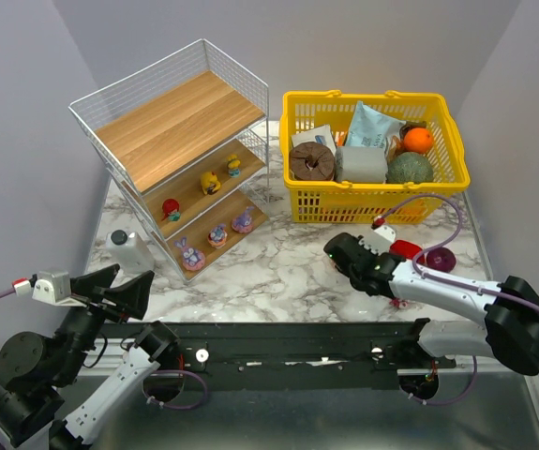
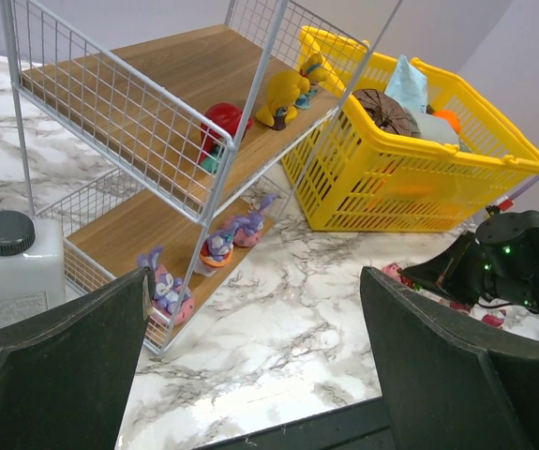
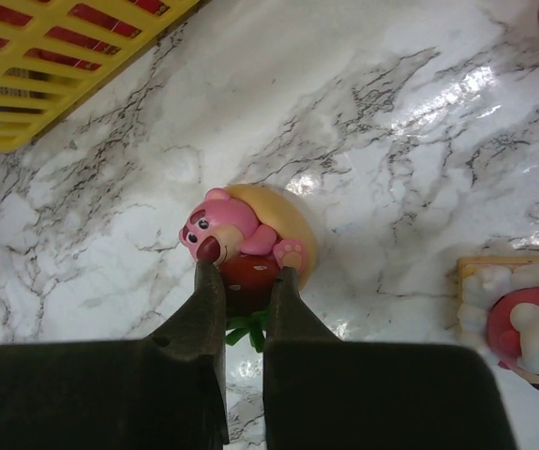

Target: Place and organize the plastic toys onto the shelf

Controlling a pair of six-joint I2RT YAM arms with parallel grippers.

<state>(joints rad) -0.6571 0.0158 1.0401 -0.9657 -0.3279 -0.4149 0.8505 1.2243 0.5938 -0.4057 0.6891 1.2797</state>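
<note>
In the right wrist view, my right gripper (image 3: 246, 275) is shut on the red strawberry part of a pink bear toy (image 3: 227, 225) that lies on the marble table. A red and white toy (image 3: 522, 328) lies to its right. From above, the right gripper (image 1: 339, 251) is low over the table in front of the basket. The shelf (image 1: 180, 122) stands at back left. Its middle board holds a small red toy (image 1: 171, 208) and two yellow toys (image 1: 211, 182). Its bottom board holds three purple and pink toys (image 1: 217, 234). My left gripper (image 1: 119, 284) hovers open and holds nothing, seen likewise in its own view (image 2: 255, 375).
A yellow basket (image 1: 372, 202) of groceries stands at back right. A white bottle with a dark cap (image 1: 130, 249) sits by the shelf's near left corner. A dark purple disc (image 1: 438, 258) and a red object (image 1: 405, 248) lie behind the right arm.
</note>
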